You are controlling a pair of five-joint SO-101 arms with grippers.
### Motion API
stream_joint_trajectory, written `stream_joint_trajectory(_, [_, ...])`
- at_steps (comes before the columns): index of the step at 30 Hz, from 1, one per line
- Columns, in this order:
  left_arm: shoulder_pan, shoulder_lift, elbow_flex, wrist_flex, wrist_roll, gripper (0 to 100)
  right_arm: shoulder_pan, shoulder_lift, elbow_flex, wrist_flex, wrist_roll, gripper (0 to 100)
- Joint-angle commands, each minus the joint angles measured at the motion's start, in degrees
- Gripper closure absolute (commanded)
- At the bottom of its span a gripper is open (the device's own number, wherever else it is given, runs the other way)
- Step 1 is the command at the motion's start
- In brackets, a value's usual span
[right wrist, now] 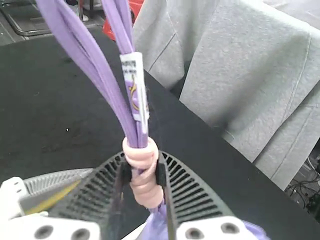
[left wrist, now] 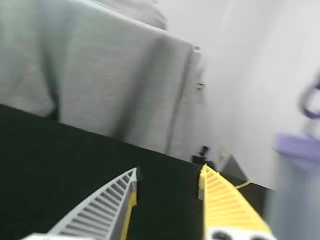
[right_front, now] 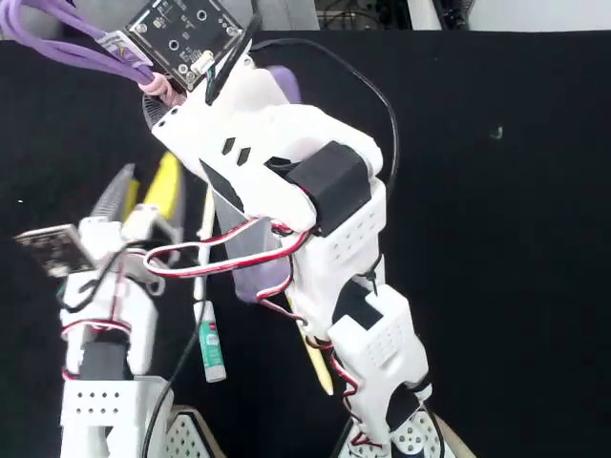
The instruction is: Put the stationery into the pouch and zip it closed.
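Note:
My right gripper [right wrist: 142, 172] is shut on a pink loop [right wrist: 141, 155] that ties several purple cords [right wrist: 85, 60] with a white tag. In the high view the loop [right_front: 162, 88] sits at the top left under the wrist camera board. The purple pouch [right_front: 256, 279] hangs below that arm, mostly hidden by it. My left gripper [right_front: 143, 196] is open to the left of the pouch, its grey and yellow fingers [left wrist: 222, 200] holding nothing, with the pouch [left wrist: 295, 175] beside them. A white pen with a green label [right_front: 208, 343] and a yellow pencil [right_front: 320, 367] lie on the black table.
The black table [right_front: 496, 239] stretches free to the right of the arms. A grey cloth [right wrist: 240, 75] hangs behind the table's far edge. The left arm's white base [right_front: 100, 401] stands at the front left.

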Motion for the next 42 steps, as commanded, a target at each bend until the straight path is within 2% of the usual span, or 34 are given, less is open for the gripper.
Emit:
stream_joint_trajectory(1, [-2.33,0.35,-2.51,-0.44,0.62,80,-0.62,-1.10,-1.71,-1.23,-0.35,98.8])
stream_joint_trajectory(5, [-1.45,0.00,-5.14,2.20,0.70,80,-0.53,0.75,-1.80,-2.11,-0.35,98.8])
stream_joint_trajectory(10, [-0.22,-6.51,-17.63,21.36,1.41,79,1.67,1.80,-1.80,-3.69,-0.35,98.8])
stream_joint_trajectory(13, [5.49,-12.66,-21.49,30.33,1.23,79,2.37,1.80,-1.80,-4.48,-0.35,98.8])
stream_joint_trajectory(15, [10.51,-16.35,-19.65,30.77,-1.32,79,2.37,1.80,-1.80,-4.48,-0.35,98.8])
stream_joint_trajectory(19, [21.49,-17.23,-13.23,24.79,-2.55,79,2.29,1.89,-1.71,-4.48,-0.35,98.8])
stream_joint_trajectory(22, [25.01,-15.74,-7.96,17.67,-2.64,74,2.11,1.80,-1.71,-4.22,-0.44,98.8])
stream_joint_trajectory(27, [24.40,-13.98,-3.65,10.73,-2.64,73,2.11,1.63,-1.71,-4.13,-0.44,98.8])
stream_joint_trajectory(31, [19.47,-10.46,-3.30,8.09,-2.55,73,2.02,1.54,-1.71,-4.04,-0.44,98.8])
stream_joint_trajectory(35, [15.52,-3.43,-3.30,3.69,-2.29,73,2.02,1.54,-1.71,-3.96,-0.62,98.8])
stream_joint_trajectory(42, [15.16,12.04,-5.41,-4.66,-2.20,73,1.85,1.45,-1.71,-3.25,-0.53,98.8])
